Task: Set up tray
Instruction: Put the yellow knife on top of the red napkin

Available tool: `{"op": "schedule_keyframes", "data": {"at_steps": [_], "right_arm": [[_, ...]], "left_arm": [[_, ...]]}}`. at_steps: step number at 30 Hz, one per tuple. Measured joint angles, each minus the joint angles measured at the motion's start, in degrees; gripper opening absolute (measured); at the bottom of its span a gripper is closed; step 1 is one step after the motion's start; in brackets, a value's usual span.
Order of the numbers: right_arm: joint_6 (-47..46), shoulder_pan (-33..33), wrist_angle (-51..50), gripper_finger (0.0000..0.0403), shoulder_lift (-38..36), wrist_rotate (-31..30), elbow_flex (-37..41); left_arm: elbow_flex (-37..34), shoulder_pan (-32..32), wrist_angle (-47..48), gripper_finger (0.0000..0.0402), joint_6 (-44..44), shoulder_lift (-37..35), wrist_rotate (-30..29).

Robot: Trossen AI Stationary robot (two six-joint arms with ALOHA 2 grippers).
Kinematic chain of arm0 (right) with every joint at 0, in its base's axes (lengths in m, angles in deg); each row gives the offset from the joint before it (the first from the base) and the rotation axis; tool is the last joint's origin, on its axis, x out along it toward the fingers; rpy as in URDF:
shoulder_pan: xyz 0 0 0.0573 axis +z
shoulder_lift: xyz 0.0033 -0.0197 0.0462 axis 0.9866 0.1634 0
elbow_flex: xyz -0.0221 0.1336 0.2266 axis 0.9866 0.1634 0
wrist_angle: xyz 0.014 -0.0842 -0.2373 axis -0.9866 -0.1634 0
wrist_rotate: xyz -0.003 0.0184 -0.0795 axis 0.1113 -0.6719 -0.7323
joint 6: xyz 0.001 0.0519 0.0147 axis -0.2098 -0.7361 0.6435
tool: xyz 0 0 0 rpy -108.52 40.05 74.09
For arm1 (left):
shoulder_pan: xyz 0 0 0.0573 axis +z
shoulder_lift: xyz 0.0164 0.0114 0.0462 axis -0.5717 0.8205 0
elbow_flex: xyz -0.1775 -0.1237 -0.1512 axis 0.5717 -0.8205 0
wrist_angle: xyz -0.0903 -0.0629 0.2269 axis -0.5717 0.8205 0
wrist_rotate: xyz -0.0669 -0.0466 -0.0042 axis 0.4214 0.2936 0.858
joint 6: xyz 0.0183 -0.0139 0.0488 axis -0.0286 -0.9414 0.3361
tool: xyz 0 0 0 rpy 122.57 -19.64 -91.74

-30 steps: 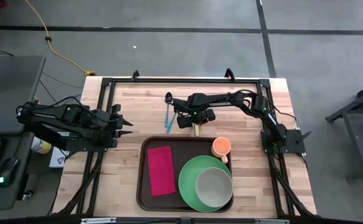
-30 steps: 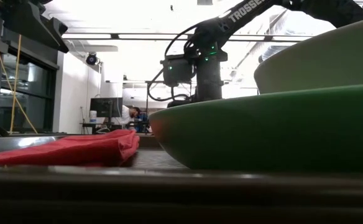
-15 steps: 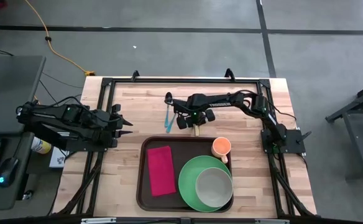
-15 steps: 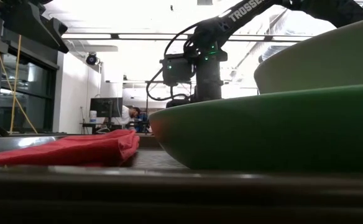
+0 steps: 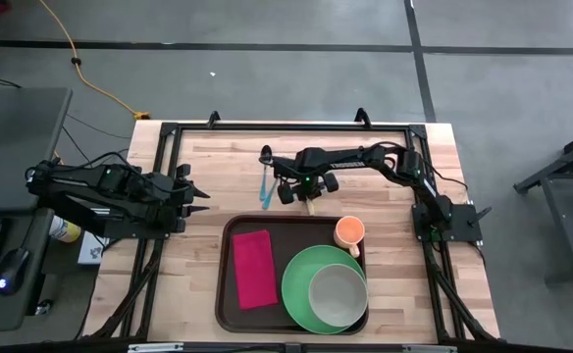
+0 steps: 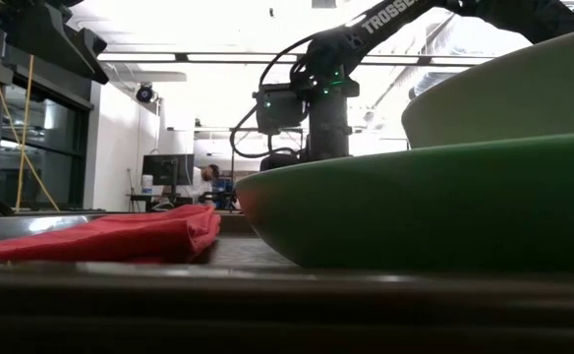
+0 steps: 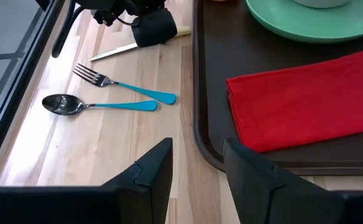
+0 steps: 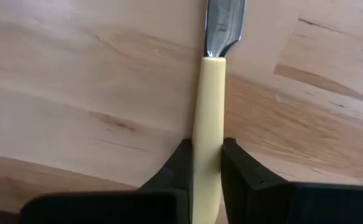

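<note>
A knife (image 8: 209, 93) with a cream handle and a steel blade (image 7: 116, 51) lies flat on the wooden table, just beyond the far rim of the dark brown tray (image 5: 230, 299). My right gripper (image 5: 304, 194) stands over it, pointing down, shut on its handle. The tray holds a red napkin (image 5: 253, 269), a green plate (image 5: 299, 279) with a pale bowl (image 5: 338, 291) on it, and an orange cup (image 5: 349, 231). My left gripper (image 7: 197, 165) waits open over the table's left side, touching nothing. My right gripper pinches the knife's cream handle (image 8: 206, 134) between its two fingers (image 8: 180, 163), a little way back from the blade. The fingers come from above, pointing down, one on each long side of the handle. The knife lies flat on the table.
A fork (image 7: 122, 86) and a spoon (image 7: 94, 104) with teal handles lie side by side on the table, left of the knife. A black frame (image 5: 267, 127) runs round the tabletop. Bare wood (image 5: 394, 196) lies on the far half of the table.
My right gripper has kept its place over the knife, and its fingers have drawn together onto the handle. The knife has not moved.
</note>
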Motion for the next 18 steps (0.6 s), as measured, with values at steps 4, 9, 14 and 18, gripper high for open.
{"op": "schedule_keyframes", "data": {"at_steps": [4, 9, 14, 18], "right_arm": [[0.76, 0.00, 0.12, 0.0030, 0.02, 0.38, -0.02], [1.17, 0.00, -0.11, 0.0030, -0.56, 0.33, -0.05], [1.27, -0.30, -1.42, 0.0030, -3.00, -2.08, 0.16], [2.04, -1.06, -2.80, 0.0030, -5.49, -3.01, 0.32]], "left_arm": [[0.00, 0.02, 0.00, 0.0172, 0.84, 0.00, -0.02], [0.00, 0.00, 0.00, 0.0172, 0.89, 0.00, -0.02], [0.00, 0.02, -0.04, 0.0172, 1.01, -0.02, -0.03], [0.00, 0.01, -0.01, 0.0172, 0.99, -0.02, -0.02]]}}
